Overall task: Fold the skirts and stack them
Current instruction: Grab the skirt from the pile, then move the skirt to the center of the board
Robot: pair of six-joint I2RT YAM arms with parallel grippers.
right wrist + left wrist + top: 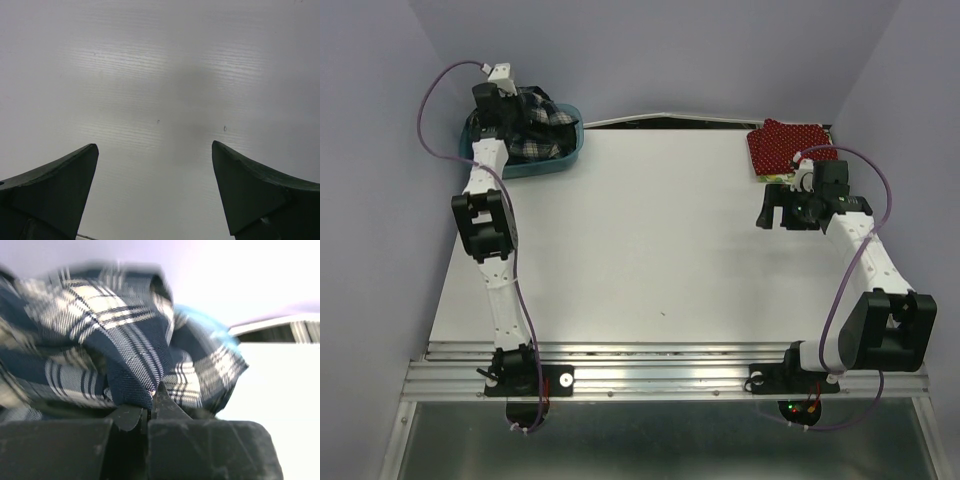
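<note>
L gripper [150,409] is up at the teal tub [548,168] in the far-left corner of the table [650,260], jaws pinched shut on a fold of the plaid skirt [115,340]. L wrist cam shows navy/white cloth bunched right against the jaws with a folded edge clamped btwn them; the pic is a bit blurred. On top cam the rest of that skirt lies heaped in the tub, with the L arm reaching over it from the near side.

R gripper [155,150] hangs over bare table on the far-right side, jaws wide apart w/ nothing btwn them. Its wrist cam shows only white tabletop and the two dark jaw ends. It sits just on the near side of the red dotted skirt [786,145], apart from it as far as I can tell.

Red skirt lies in the far-right corner on top of a yellowish patterned one [772,177] — only a thin strip of that shows at the red's near edge.
</note>
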